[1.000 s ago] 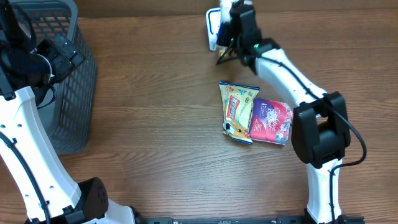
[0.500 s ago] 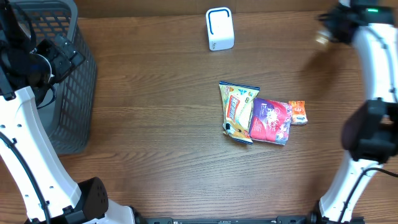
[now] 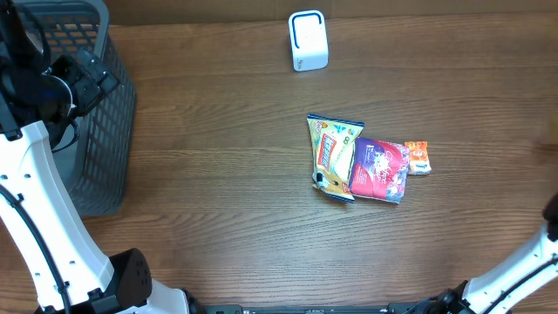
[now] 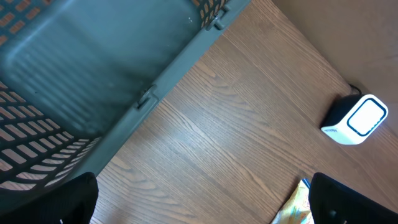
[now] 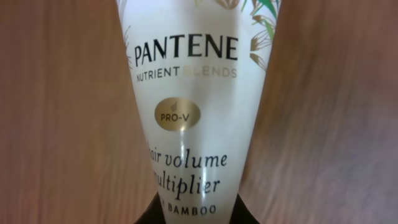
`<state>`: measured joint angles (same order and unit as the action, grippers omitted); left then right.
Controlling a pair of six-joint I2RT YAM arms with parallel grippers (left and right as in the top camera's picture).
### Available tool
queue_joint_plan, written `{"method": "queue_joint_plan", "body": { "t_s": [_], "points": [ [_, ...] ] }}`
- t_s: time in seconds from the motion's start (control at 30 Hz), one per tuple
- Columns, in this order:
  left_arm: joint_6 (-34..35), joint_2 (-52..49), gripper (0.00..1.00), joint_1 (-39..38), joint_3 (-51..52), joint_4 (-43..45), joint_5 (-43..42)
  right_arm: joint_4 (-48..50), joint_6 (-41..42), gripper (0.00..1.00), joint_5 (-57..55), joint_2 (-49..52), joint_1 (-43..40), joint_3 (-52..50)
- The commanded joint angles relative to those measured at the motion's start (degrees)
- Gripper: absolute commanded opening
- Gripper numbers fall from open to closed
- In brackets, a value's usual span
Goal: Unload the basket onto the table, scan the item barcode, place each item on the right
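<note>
One Pantene tube (image 5: pixel 186 112) held, far out right.
Right jaws clamp the tube, its long axis straight out from them; the scanner (image 3: pixel 308 40) sits well off leftward. Left jaws gape empty.

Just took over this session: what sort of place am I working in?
Probably a mock shop checkout: a white barcode scanner, a grey shopping basket and a Pantene tube in the right tool.
</note>
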<state>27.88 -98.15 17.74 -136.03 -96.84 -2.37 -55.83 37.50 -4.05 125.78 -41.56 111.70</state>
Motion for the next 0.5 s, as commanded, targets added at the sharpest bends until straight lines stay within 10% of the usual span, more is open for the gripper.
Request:
{"method": "queue_joint_plan", "body": {
  "t_s": [0.0, 0.27, 0.47],
  "points": [
    [-1.1, 0.3, 1.0, 0.2, 0.0, 0.0, -0.2, 3.3, -0.2, 0.04, -0.3, -2.1, -2.6, -1.6],
    [-1.1, 0.3, 1.0, 0.2, 0.0, 0.0, -0.2, 10.9, -0.2, 0.06, -0.5, -1.7, -6.1, -6.7],
    [-1.1, 0.3, 1.0, 0.2, 0.0, 0.0, -0.2, 11.2, -1.7, 0.66, -0.1, -1.4, -6.1, -6.7]
  ]
}}
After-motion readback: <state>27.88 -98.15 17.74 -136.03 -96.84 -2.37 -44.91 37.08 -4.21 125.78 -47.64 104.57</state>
